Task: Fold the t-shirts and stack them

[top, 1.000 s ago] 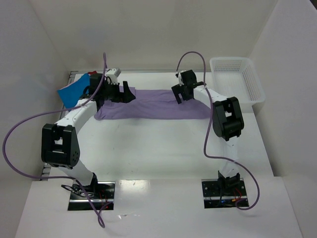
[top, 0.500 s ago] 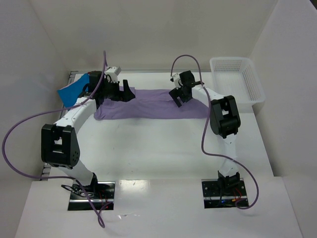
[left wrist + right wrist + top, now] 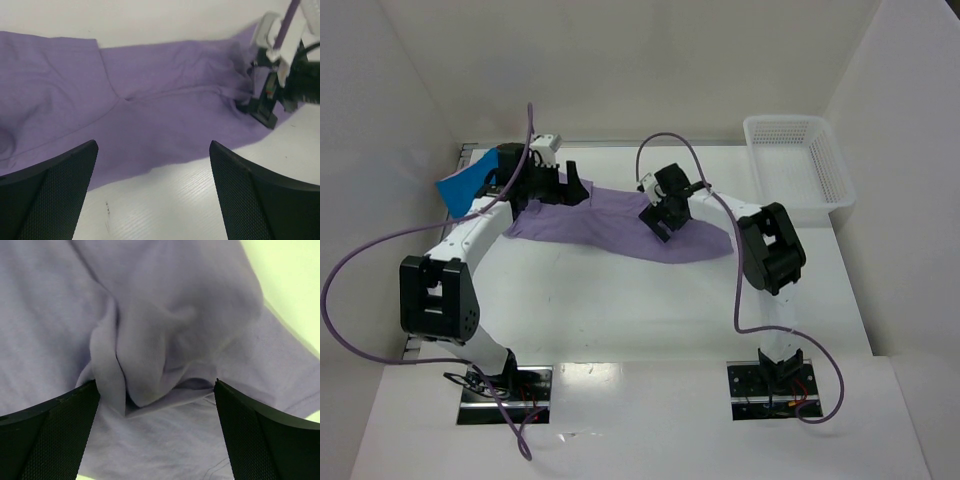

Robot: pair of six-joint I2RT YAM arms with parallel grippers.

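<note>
A flat white counter (image 3: pixel 620 300) fills the middle of the overhead view, boxed in by plain white panels: a back wall (image 3: pixel 620 70), a left side wall (image 3: pixel 370 180) and a right side wall (image 3: pixel 910 150). Light is soft and even, with faint glints on the glossy white near ledge (image 3: pixel 640 430).

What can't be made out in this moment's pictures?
Blue t-shirt: top view, the left arm covers its right part.
Purple t-shirt: top view, the left hand hides its left end.
Right hand: right wrist view, fingertips' contact with the bunched cloth is unclear.
</note>
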